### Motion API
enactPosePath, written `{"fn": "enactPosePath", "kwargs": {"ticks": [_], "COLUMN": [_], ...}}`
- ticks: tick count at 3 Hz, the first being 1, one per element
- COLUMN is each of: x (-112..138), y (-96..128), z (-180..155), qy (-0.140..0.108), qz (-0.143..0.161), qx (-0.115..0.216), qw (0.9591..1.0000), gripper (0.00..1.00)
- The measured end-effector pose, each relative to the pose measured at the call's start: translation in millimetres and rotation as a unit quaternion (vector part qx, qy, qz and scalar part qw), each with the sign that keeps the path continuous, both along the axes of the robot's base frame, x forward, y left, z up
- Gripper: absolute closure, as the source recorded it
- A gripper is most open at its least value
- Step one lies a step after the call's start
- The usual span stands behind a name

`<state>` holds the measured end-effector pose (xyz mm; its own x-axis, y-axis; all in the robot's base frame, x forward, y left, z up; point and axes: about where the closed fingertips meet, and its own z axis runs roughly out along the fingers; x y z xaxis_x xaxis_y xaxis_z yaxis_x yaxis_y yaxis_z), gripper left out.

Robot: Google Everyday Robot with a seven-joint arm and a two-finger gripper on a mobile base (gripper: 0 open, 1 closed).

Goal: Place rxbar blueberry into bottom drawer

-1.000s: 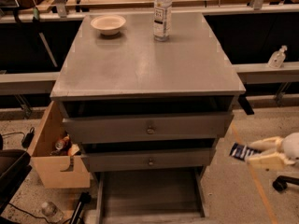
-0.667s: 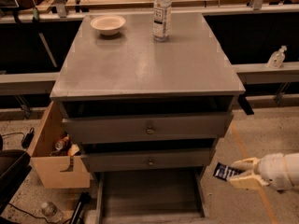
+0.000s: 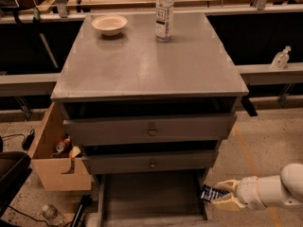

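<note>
The rxbar blueberry (image 3: 209, 193) is a small dark navy bar with pale lettering, held in my gripper (image 3: 218, 194) at the lower right of the camera view. The gripper's pale fingers are shut on the bar's right end. The bar hangs at the right rim of the bottom drawer (image 3: 151, 197), a wide shallow grey tray pulled out under the cabinet. The bar's left end just reaches over the drawer's right side wall. The drawer floor looks bare.
Two upper drawers with round knobs (image 3: 152, 131) sit above it, slightly pulled out. A bowl (image 3: 109, 23) and a clear bottle (image 3: 164, 14) stand on the cabinet top. A tan wooden box (image 3: 52, 152) stands at the left. A spray bottle (image 3: 280, 58) is at the right.
My gripper with the bar has moved left and down, from beside the cabinet's right side to the right rim of the open bottom drawer.
</note>
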<state>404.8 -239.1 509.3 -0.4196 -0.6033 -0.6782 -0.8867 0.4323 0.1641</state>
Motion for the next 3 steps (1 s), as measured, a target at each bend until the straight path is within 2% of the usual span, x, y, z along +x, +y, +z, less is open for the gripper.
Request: {"fn": "enactPosePath", "kwargs": {"ticks": [1,2,3], "x": [0,19,73], "y": [0,14,33], "z": [0,-31,-141], "qy": [0.0,0.026,0.098], "qz": [0.0,0.011,0.033], "qx": [0.0,-0.019,-0.062], "qw": [1.0,0.9994,0.9928], "gripper": [1.0,1.0,1.0]}}
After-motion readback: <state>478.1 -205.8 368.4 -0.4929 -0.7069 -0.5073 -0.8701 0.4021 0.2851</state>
